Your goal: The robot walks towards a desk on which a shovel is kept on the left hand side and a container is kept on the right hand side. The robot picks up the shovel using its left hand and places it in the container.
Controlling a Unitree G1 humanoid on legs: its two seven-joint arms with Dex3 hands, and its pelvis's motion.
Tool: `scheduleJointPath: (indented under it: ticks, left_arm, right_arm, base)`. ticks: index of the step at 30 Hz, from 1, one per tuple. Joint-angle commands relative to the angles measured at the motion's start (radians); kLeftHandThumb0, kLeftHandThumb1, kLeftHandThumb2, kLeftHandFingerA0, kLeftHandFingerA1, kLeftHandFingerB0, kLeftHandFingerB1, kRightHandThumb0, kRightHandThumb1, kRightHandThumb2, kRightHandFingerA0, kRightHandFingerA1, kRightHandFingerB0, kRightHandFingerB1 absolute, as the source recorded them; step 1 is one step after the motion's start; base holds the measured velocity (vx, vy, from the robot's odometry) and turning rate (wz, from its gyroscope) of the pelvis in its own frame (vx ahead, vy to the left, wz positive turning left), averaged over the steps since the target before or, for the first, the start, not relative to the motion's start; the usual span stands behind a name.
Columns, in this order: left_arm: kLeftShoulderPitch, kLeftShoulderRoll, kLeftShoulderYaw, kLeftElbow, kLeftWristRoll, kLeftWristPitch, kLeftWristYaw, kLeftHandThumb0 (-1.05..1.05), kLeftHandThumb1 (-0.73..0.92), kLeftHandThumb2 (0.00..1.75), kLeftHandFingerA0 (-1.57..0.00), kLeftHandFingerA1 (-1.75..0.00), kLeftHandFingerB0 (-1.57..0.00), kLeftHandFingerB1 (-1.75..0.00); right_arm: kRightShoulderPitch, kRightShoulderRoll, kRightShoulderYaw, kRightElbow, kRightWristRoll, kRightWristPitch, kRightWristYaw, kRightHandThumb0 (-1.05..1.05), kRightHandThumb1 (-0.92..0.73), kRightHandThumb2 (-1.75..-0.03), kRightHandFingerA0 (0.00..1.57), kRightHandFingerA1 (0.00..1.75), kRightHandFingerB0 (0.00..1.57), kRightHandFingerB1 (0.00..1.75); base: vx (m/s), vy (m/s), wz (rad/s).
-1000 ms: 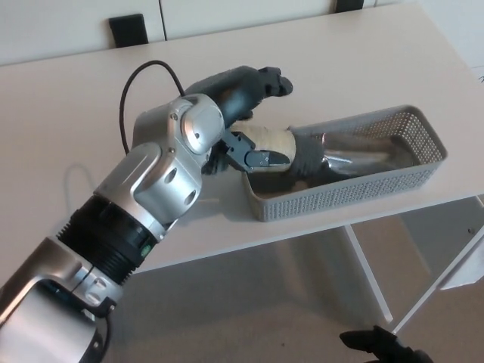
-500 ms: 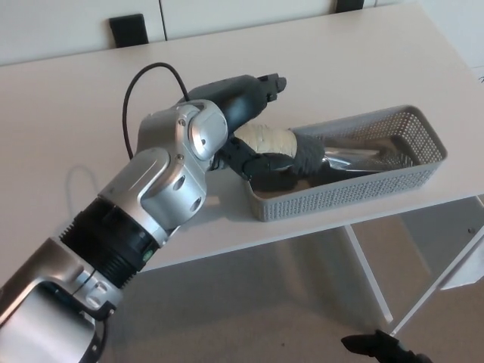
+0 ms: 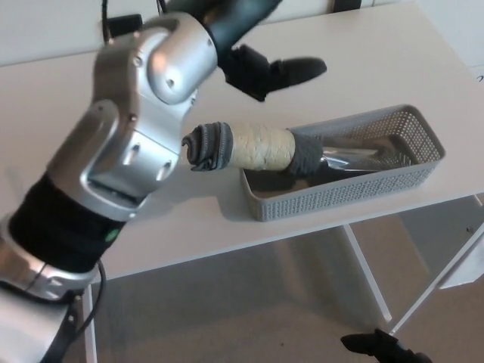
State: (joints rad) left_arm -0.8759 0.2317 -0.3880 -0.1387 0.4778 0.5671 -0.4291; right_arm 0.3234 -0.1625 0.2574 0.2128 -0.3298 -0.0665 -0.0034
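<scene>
With fingers apart and empty, left robot hand [image 3: 261,64] should lift clear above shovel [image 3: 261,149] resting in container [image 3: 355,189].

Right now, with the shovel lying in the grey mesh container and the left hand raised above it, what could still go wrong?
The shovel's tape-wrapped handle sticks out over the short end wall of the grey perforated plastic container, so a knock from the black left hand, open just above it, could lever it out. The container sits near the front edge of the white desk; a nudge might push it off.

A white desk [image 3: 378,68] carries a grey mesh container [image 3: 355,193].
</scene>
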Motion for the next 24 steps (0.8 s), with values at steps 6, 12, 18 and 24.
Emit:
scheduleJointPath:
  ticks: [6, 12, 18, 24]
  left_arm:
    - [0.258, 0.166, 0.757, -0.882, -0.545, 0.14, -0.375, -0.82, 0.52, 0.69, -0.05, -0.18, -0.11, -0.22]
    - [0.745, 0.207, 1.07, -0.909, -1.028, -0.124, -0.441, -0.8, 0.49, 0.85, -0.05, -0.36, -0.09, -0.35]
    - [1.274, 0.099, 1.229, -0.874, -1.377, -0.261, -0.712, -0.78, 0.58, 0.59, -0.11, -0.3, -0.16, -0.27]
    - [1.492, 0.056, 1.313, -0.737, -1.441, -0.245, -0.993, -0.89, 0.66, 0.61, -0.17, -0.3, -0.2, -0.28]
  right_arm:
    - [0.009, -0.041, -0.041, 0.085, 0.041, -0.058, 0.014, -0.3, -0.53, -0.99, 0.29, 0.65, 0.25, 0.6]
    - [0.015, -0.019, -0.063, 0.114, 0.077, -0.051, 0.014, -0.28, -0.54, -1.0, 0.26, 0.64, 0.23, 0.6]
    - [0.022, -0.025, -0.069, 0.148, 0.083, -0.066, 0.016, -0.3, -0.55, -1.0, 0.27, 0.65, 0.22, 0.59]
    - [0.016, -0.021, -0.083, 0.21, 0.098, -0.095, 0.009, -0.29, -0.56, -1.01, 0.27, 0.64, 0.21, 0.59]
  base:
    - [0.0, 0.0, 0.0]
    - [0.0, 0.0, 0.0]
    - [0.0, 0.0, 0.0]
    - [0.0, 0.0, 0.0]
